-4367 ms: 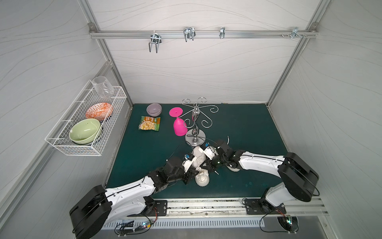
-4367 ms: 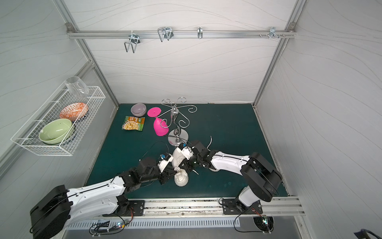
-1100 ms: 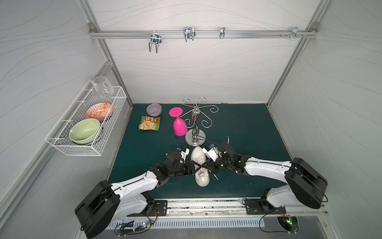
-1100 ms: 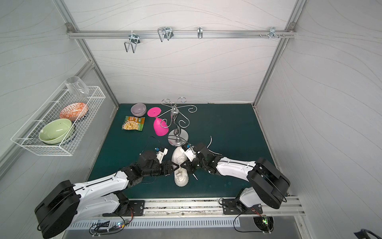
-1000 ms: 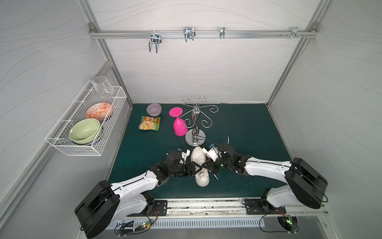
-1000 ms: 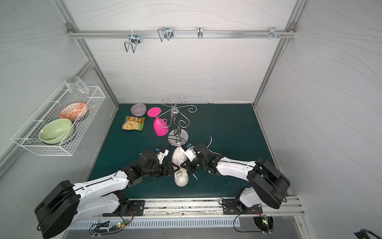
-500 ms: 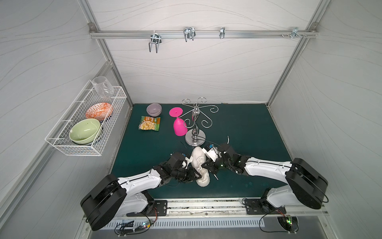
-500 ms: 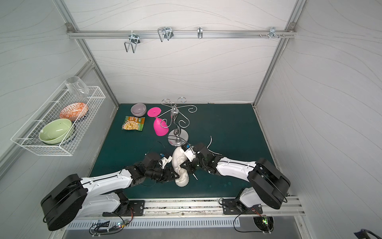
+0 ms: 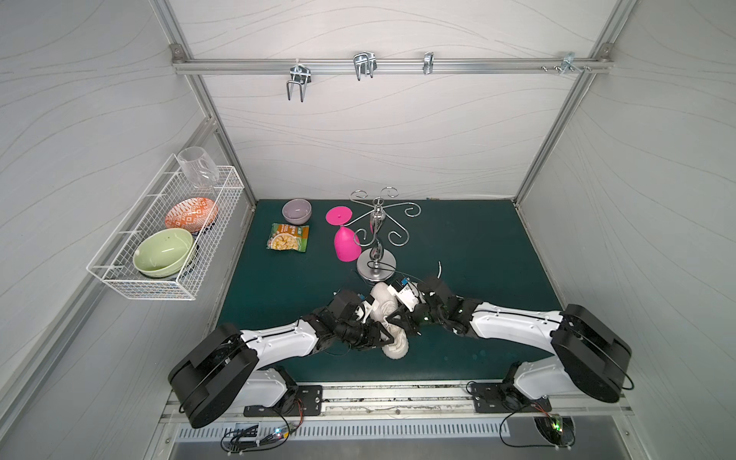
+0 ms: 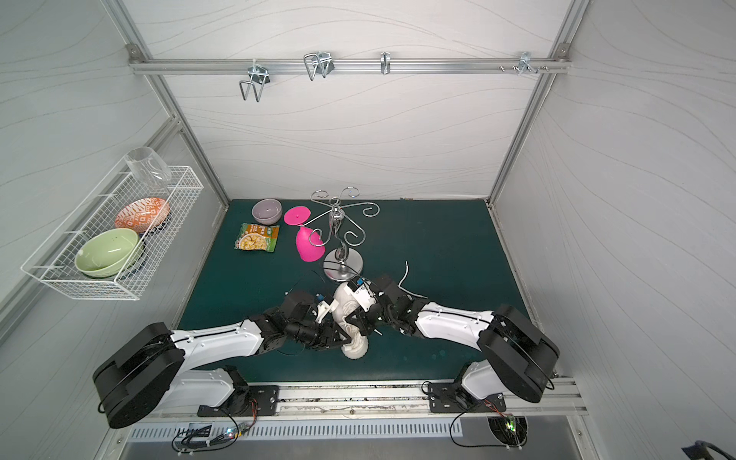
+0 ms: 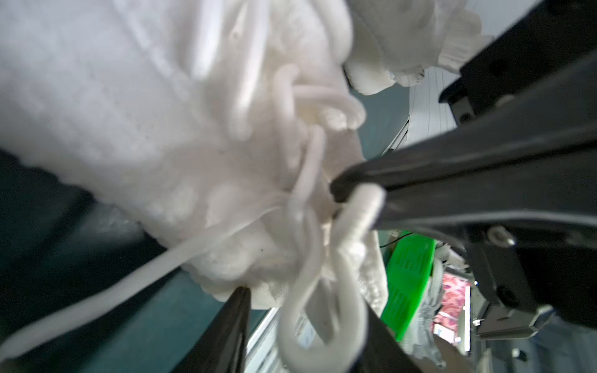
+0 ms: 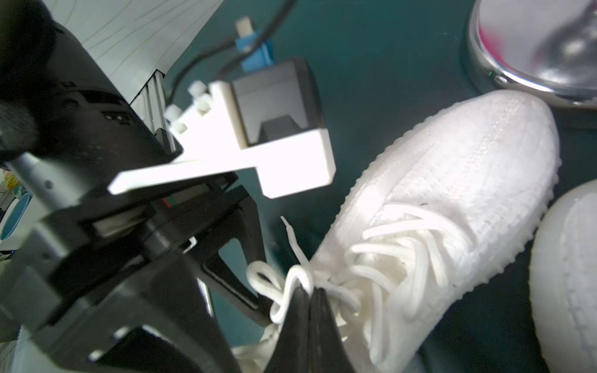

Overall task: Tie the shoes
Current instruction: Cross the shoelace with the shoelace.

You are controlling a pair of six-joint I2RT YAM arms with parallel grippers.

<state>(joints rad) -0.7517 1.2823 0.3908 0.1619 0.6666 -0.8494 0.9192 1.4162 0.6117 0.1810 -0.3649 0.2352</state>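
Cream-white knit shoes (image 9: 395, 348) sit together mid-front on your green worktop (image 9: 478, 247), just in front of the chrome stand (image 9: 376, 263); in both top views your two claws crowd over them. Your right claw (image 12: 308, 295) is pinched tight on a lace strand (image 11: 363, 200) at the throat of the laced shoe (image 12: 452, 193), tips meeting, no gap. Your left claw (image 11: 303, 300) is part-way wide, fingers (image 11: 232, 326) apart, a lace loop (image 11: 350, 300) hanging between them; loop looks slack, not squeezed, but that view is blurry. A free lace end (image 12: 290, 232) sticks out beside that shoe, toward the left claw. Just beside it, edges near touching, lies the second shoe (image 12: 568, 274). White lace tail (image 10: 406, 275) curls on the worktop behind your right wrist. Pink glass (image 9: 346, 249) on its side, snack packet (image 9: 287, 237) and grey bowl (image 9: 296, 210) are close together at the back, left of the stand.
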